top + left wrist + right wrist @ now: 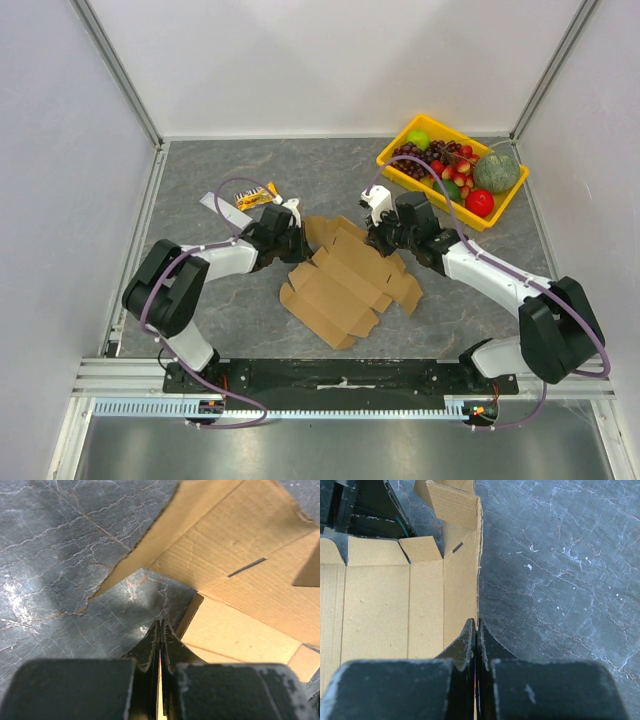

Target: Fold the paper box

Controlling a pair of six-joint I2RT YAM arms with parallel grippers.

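Observation:
The paper box (345, 285) lies as a partly raised, creased brown cardboard sheet with flaps in the middle of the grey table. My left gripper (298, 240) is at its far left edge and my right gripper (378, 238) at its back edge. In the left wrist view the left gripper (160, 622) is shut, with its fingertips beside an edge of the paper box (240, 615). In the right wrist view the right gripper (476, 622) is shut astride the straight side edge of the paper box (385, 610), whose small end flaps stand up beyond it.
A yellow tray (462, 134) of fruit stands at the back right, close behind the right arm. A small snack packet (255, 197) and a white strip (215, 203) lie at the back left. Metal rails (140, 240) border the table.

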